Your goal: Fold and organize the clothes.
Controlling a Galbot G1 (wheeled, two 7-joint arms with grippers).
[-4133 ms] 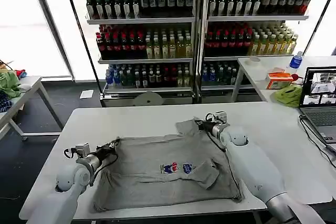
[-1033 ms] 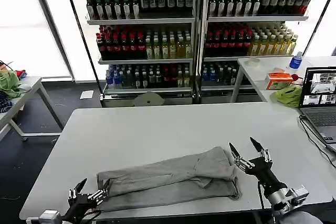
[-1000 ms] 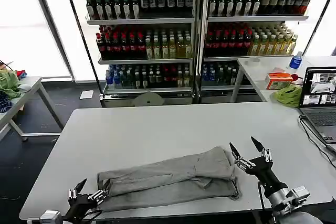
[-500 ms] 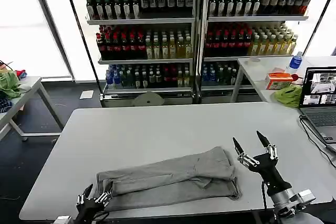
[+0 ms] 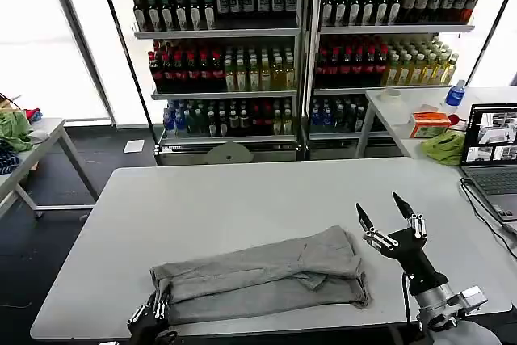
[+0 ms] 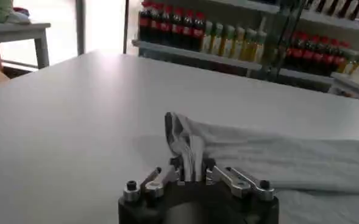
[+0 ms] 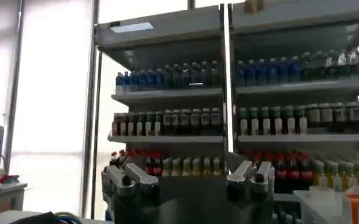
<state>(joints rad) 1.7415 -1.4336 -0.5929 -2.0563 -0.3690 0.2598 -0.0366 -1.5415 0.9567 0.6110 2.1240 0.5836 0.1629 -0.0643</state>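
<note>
- The white table (image 5: 242, 191) spans most of the head view, with drink-bottle shelves (image 5: 299, 46) standing behind it and a laptop (image 5: 493, 139) on a side table at the robot's right.
- The grey shirt (image 5: 258, 276) lies folded into a long narrow band along the table's near edge, running from near the left corner toward the right gripper.
- The right gripper (image 5: 386, 217) is raised off the table just beyond the shirt's right end, its two dark fingers spread wide and pointing up, holding nothing and clear of the cloth.
- The left gripper (image 5: 149, 317) sits low at the table's near edge, right at the shirt's left end; its fingers are closed on the cloth.
- The left wrist view brings that end close: a bunched fold of the shirt (image 6: 188, 143) rises between the left gripper (image 6: 191, 176) fingers, which sit either side of it and are closed, pinching the cloth.
- The right wrist view faces the shelves (image 7: 228, 122) rather than the table, with the right gripper (image 7: 191, 176) fingers apart at its base.
</note>
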